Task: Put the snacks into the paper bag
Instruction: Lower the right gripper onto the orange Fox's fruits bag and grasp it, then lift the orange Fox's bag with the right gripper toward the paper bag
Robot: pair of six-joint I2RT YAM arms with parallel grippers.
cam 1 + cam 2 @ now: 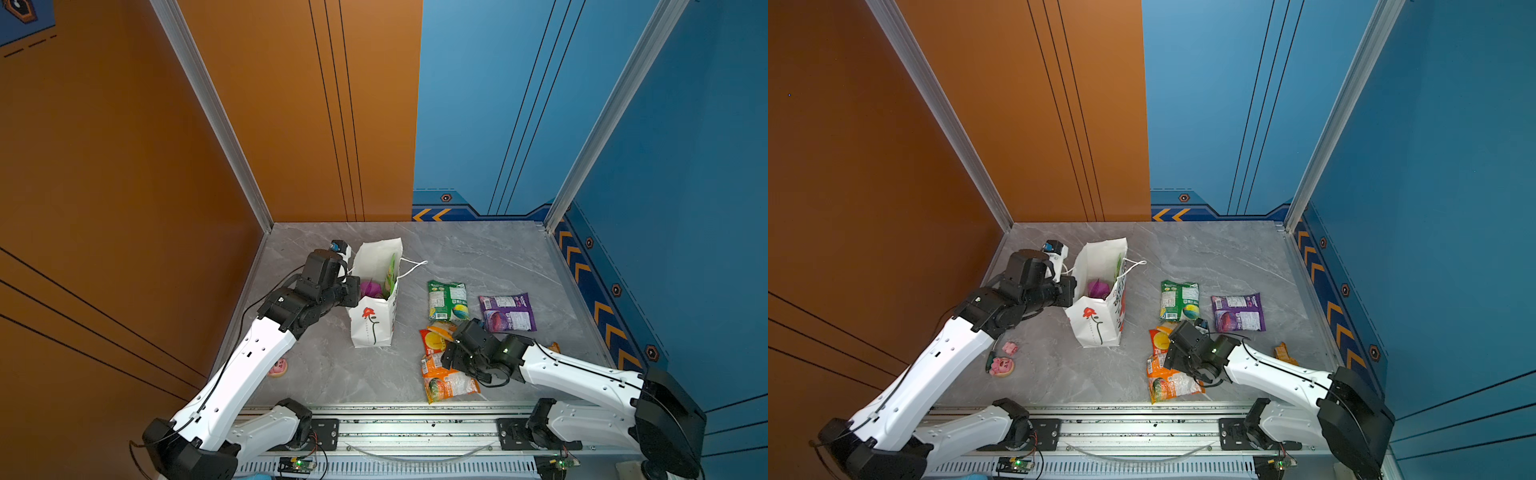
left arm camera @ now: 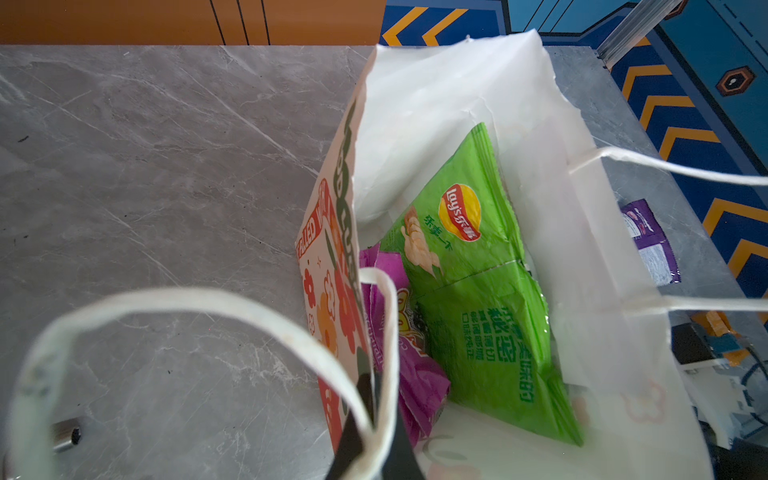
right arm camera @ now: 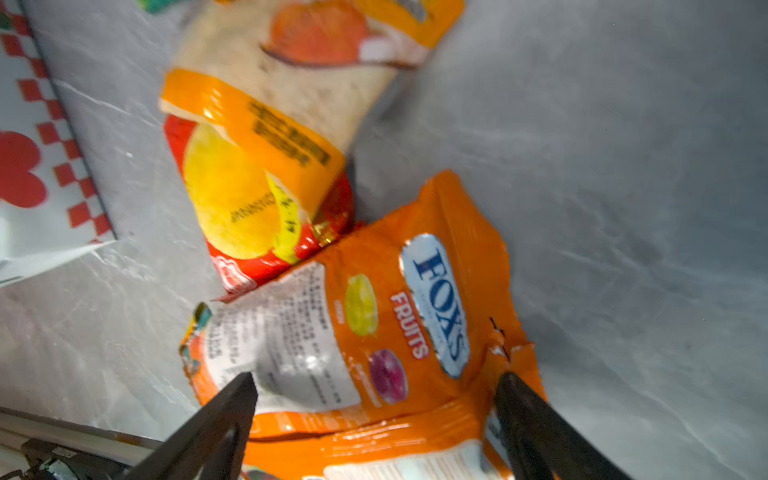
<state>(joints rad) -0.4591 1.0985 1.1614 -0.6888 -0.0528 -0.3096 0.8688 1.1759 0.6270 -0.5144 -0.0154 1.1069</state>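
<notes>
The right gripper (image 3: 376,378) hangs low over the table (image 3: 623,166) with its fingers (image 3: 224,415) spread wide. The orange packet (image 3: 395,316) lies flat between them, its near end reaching in past the tips. Whether the tips touch the foil I cannot tell. Under that near end a second orange packet (image 3: 374,455) shows.

Just beyond the fingertips the red packet (image 3: 249,216) with its yellow circle touches the orange packet's far edge, and an orange-and-white packet (image 3: 299,79) overlaps it farther out.

The orange packet looks light, crinkly and slick, probably soft foil over loose sweets, so it will likely sag and slip in a shallow pinch. The flat sealed end nearest the fingers seems the place to take hold, not the puffed middle.

Farther from this gripper the green-white packet (image 1: 447,300) and the purple grape packet (image 1: 507,312) lie apart from it on the table.

Farthest off, the paper bag (image 1: 374,320) stands upright with its mouth open. The left gripper (image 2: 374,415) has its fingers pressed together on the bag's rim, right by a cord handle (image 2: 166,303). Just past those fingers, inside the bag, a green packet (image 2: 469,291) leans on a small purple packet (image 2: 419,382).
</notes>
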